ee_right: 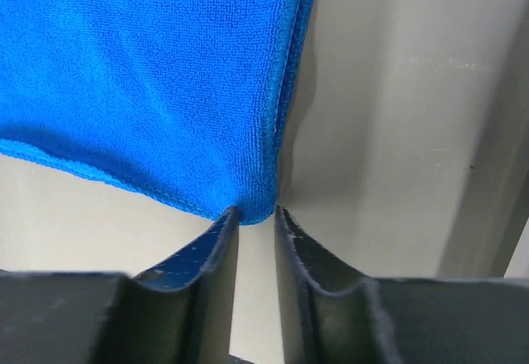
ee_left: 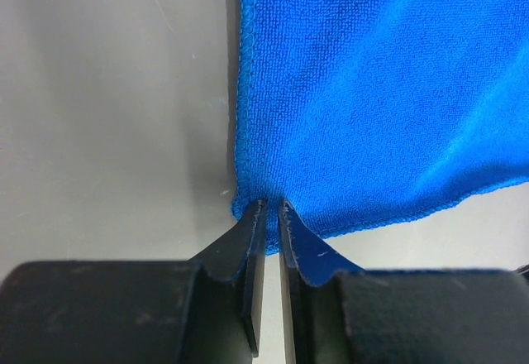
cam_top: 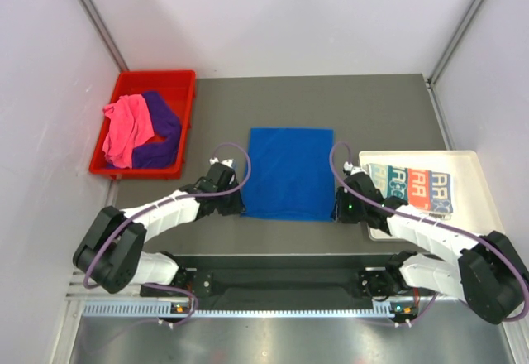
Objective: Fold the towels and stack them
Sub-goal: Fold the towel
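A plain royal blue towel [cam_top: 289,174] lies flat in the middle of the table. My left gripper [cam_top: 240,203] is at its near left corner, and in the left wrist view the gripper [ee_left: 271,203] is shut on that corner of the towel [ee_left: 372,91]. My right gripper [cam_top: 337,208] is at the near right corner. In the right wrist view the gripper [ee_right: 256,212] is closing on the corner of the towel [ee_right: 149,66], which is lifted slightly, with a doubled edge. A pink towel [cam_top: 126,128] and a purple towel [cam_top: 163,124] lie crumpled in the bin. A folded towel patterned in teal, orange-red and blue lies on the tray.
The red plastic bin [cam_top: 157,75] stands at the back left. The white flat tray [cam_top: 473,156] sits on the right, close beside my right arm. White walls enclose the table on three sides.
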